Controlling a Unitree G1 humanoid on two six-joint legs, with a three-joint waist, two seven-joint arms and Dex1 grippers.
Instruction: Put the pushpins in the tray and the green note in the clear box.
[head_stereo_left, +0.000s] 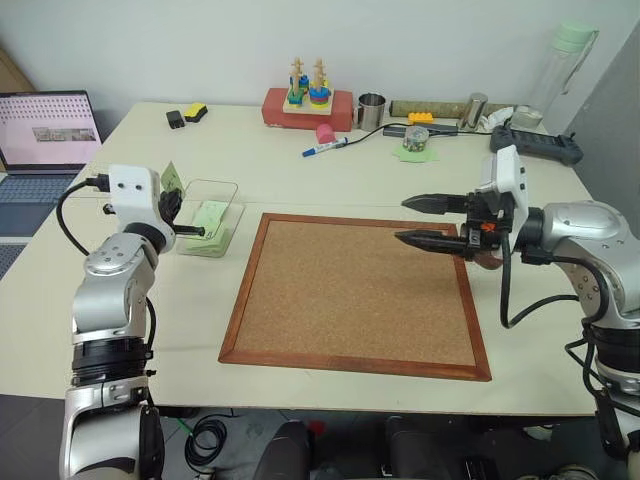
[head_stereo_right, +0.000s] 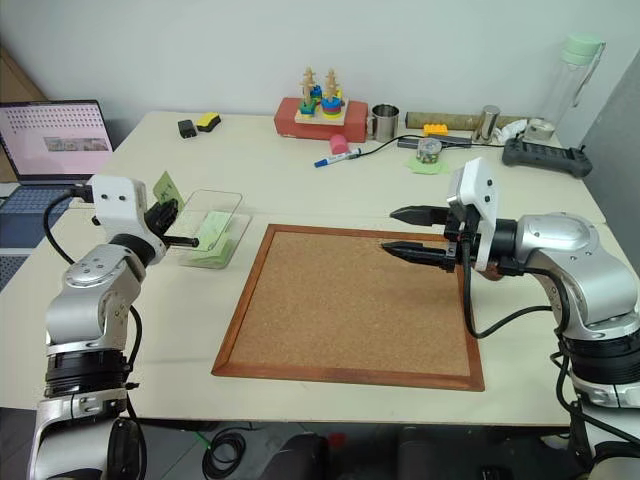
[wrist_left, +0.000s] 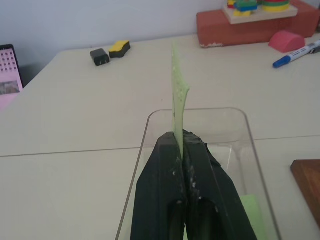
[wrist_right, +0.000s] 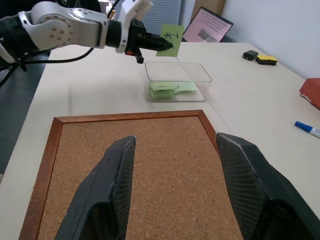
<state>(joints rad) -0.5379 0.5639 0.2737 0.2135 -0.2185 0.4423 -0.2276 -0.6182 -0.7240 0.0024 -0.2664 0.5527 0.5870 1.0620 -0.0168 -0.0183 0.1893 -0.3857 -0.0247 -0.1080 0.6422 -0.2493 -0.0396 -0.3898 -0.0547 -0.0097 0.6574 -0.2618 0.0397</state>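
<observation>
Left gripper: clenched on the green note, held above the clear box's outer end.
Green note writing: dark handwritten strokes, unreadable.
Clear box: just left of the cork board; green slips inside.
Right gripper: jaws apart, empty, above the cork board's right part.

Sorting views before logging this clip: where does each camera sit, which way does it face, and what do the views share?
Eye views: on the head, looking down over the table; both arms show.
Left wrist view: along the shut left gripper pinching the green note above the clear box.
Right wrist view: along the open right gripper, across the cork board toward the left arm.
Shared: note, box and board edge appear in both wrist views.
</observation>
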